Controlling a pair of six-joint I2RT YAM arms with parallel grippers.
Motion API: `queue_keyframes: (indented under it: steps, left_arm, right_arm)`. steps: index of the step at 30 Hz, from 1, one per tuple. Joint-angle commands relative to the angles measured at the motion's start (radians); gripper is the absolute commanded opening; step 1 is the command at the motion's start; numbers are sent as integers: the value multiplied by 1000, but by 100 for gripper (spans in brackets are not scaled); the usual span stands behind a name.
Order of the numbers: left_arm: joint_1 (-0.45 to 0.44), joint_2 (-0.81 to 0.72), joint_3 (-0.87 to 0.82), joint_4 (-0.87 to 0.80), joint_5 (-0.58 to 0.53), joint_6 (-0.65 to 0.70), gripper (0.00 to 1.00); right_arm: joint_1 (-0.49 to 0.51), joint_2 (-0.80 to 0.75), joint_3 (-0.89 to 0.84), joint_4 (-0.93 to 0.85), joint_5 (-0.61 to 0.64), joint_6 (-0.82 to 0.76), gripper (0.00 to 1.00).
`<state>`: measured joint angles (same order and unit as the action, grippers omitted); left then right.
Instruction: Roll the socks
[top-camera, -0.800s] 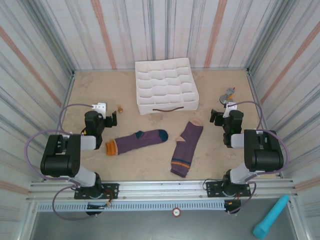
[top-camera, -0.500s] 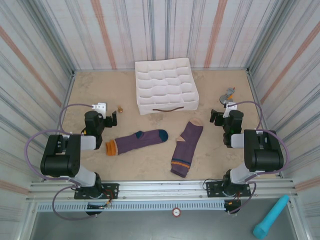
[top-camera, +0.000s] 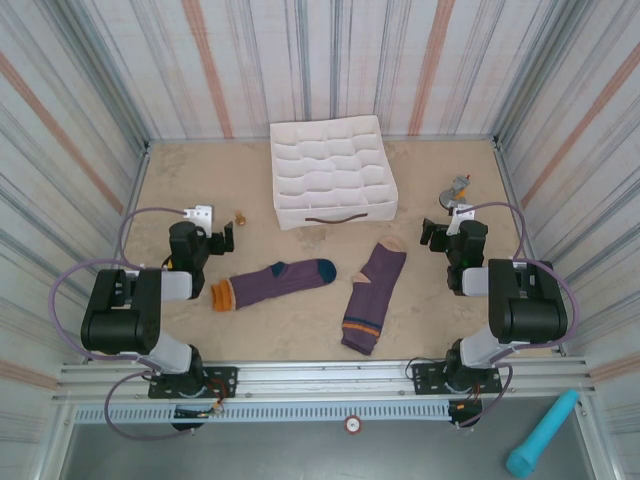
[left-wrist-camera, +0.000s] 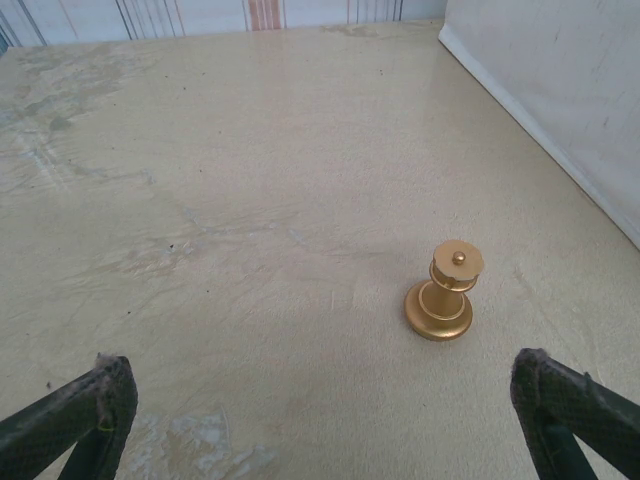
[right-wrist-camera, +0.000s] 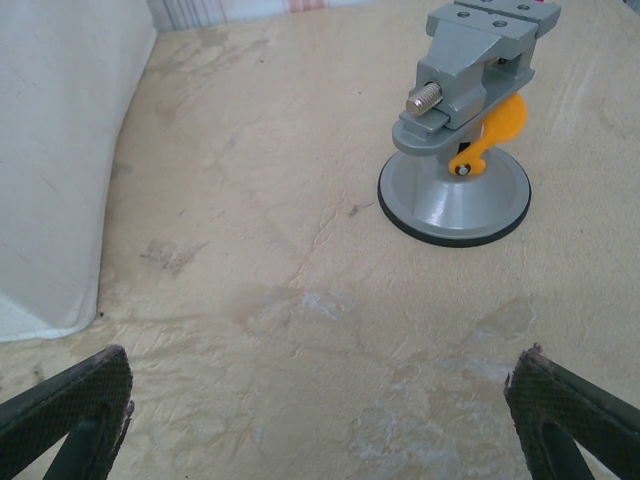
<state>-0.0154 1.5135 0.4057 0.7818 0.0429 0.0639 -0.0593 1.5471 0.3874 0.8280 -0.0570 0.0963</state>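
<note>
top external view: two purple socks lie flat and unrolled on the sandy table (top-camera: 300, 330), between the two arms. the teal-toed sock (top-camera: 272, 283) stretches sideways with its orange cuff toward the left arm. the tan-toed sock (top-camera: 373, 297) lies apart to its right, toe pointing at the one white gridded box (top-camera: 333, 170) at the far middle. the left gripper (left-wrist-camera: 322, 388) is spread wide over bare tabletop, well apart from both socks. one small gold chess piece (left-wrist-camera: 446, 292) stands upright ahead of it, nearer its right finger, with the box's wall beyond. the right gripper (right-wrist-camera: 322, 382) is spread just as wide and holds nothing. one grey suction-base vise (right-wrist-camera: 458, 150) with an orange lever stands ahead of it, and the box's wall rises at the left. in both wrist views the dark fingertips are cut off by the lower edge and the box by the frame. one teal cylinder (top-camera: 540, 433) lies off the table past the front rail; what it is cannot be made out.
</note>
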Motion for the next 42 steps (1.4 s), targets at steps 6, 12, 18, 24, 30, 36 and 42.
queue_keyframes:
  steps: [6,12,18,24,30,36,42]
  left_arm:
    - [-17,-16,15,-12,-22,20,99]
    - [-49,-130,211,-448,-36,7,99]
    - [-86,-166,468,-938,-53,-174,99]
    - [-139,-246,590,-1262,33,-289,99]
    - [-142,-353,544,-1405,208,-412,99]
    - [-185,-425,433,-1397,334,-509,98]
    - [-339,-403,377,-1343,400,-637,97]
  right_arm:
    - [12,-5,9,-1,18,-15,99]
    - [66,-104,-15,-34,60,-71,99]
    - [196,-315,159,-576,210,-64,99]
    - [357,-500,282,-947,300,133,99]
    - [513,-545,411,-1274,173,371,99]
    - [709,-498,408,-1331,189,503,99]
    - [775,-433,417,-1470,139,691,99]
